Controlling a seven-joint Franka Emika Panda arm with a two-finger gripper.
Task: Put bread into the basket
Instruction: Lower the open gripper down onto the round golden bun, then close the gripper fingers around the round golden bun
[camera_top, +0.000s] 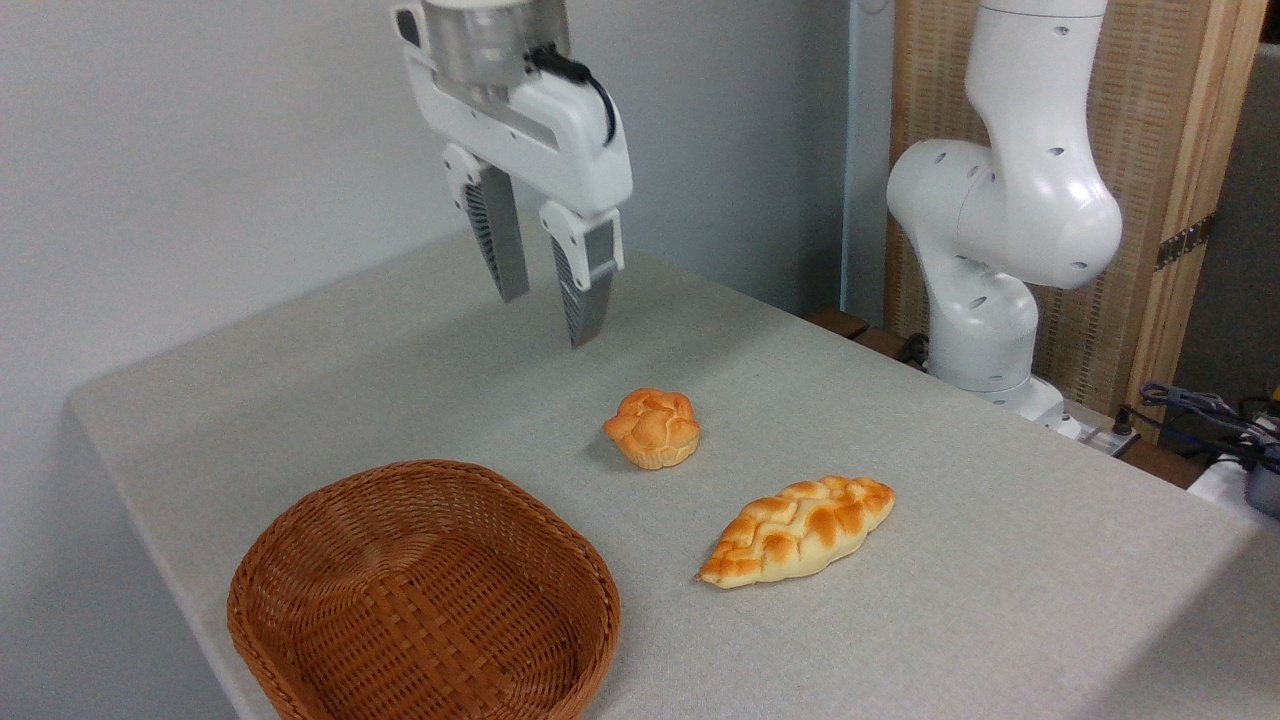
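The bread (652, 428), a small round knotted bun with an orange-golden top, sits on the table near the middle. The brown wicker basket (300, 560) stands empty at the front left, a short way from the bun. My gripper (548, 318) hangs in the air above and to the left of the bun, well clear of it. Its two ribbed fingers (498, 245) are spread apart with nothing between them.
A longer braided golden loaf (800, 528) lies to the right of the basket, in front of the bun. The arm's white base (985, 300) rises at the back right, with cables (1200, 410) beside it. The table's left edge runs close by the basket.
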